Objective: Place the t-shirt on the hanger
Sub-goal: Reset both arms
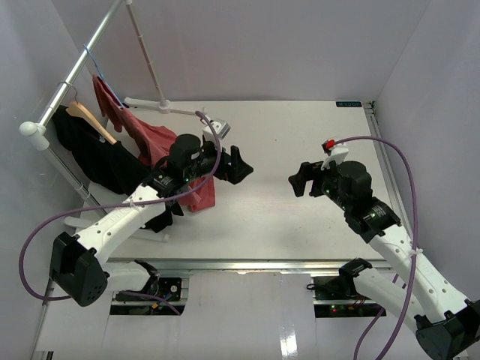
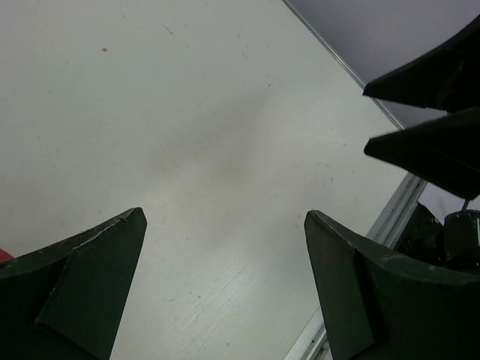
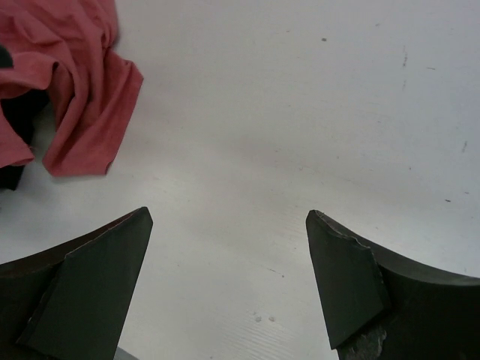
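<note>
The salmon t-shirt (image 1: pixel 146 139) hangs from the rack rail at the left, and its lower part trails onto the table behind my left arm. Its hem also shows in the right wrist view (image 3: pixel 71 82). The light-blue wire hanger (image 1: pixel 93 61) shows only as a thin hook and wire on the rail above the shirt. My left gripper (image 1: pixel 244 166) is open and empty above the table's middle, right of the shirt; the left wrist view (image 2: pixel 225 214) shows bare table between its fingers. My right gripper (image 1: pixel 297 180) is open and empty, facing the left one (image 3: pixel 229 214).
A black garment (image 1: pixel 94 154) hangs on a tan wooden hanger (image 1: pixel 94 120) on the same rack (image 1: pixel 71 75). The rack's white base bar (image 1: pixel 161 105) lies along the table's back left. Purple cables loop off both arms. A wall runs along the table's right edge.
</note>
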Available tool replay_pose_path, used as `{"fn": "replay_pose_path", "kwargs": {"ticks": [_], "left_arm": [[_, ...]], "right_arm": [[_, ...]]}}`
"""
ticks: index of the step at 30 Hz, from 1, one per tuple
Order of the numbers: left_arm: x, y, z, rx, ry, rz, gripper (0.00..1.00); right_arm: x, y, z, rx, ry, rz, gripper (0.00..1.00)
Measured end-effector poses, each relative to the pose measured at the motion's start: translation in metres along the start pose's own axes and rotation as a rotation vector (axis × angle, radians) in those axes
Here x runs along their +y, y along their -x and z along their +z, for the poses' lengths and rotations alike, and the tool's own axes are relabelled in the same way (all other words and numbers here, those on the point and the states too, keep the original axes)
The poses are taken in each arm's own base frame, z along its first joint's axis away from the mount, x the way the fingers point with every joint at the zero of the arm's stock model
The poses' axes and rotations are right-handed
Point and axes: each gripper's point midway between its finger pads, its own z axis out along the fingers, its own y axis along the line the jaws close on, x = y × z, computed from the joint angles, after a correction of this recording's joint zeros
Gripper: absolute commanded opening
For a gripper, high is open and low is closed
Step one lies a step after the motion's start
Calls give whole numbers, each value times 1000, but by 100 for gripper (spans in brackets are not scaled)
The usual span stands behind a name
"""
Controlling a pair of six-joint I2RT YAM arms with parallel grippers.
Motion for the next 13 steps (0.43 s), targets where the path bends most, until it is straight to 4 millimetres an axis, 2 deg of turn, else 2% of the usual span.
{"fn": "replay_pose_path", "kwargs": {"ticks": [3,7,13], "left_arm": [[-11,-19,-5,-15,-25,2,98],[-13,-39,-23,-53,-28,-10,98],[-12,-52,-32,-88,-35,-35,98]], "right_arm": [[-7,2,-5,-33,-44,20,90],[-16,2,-11,-71,-82,24,90],[-19,2,-13,-83,-94,13,90]]}}
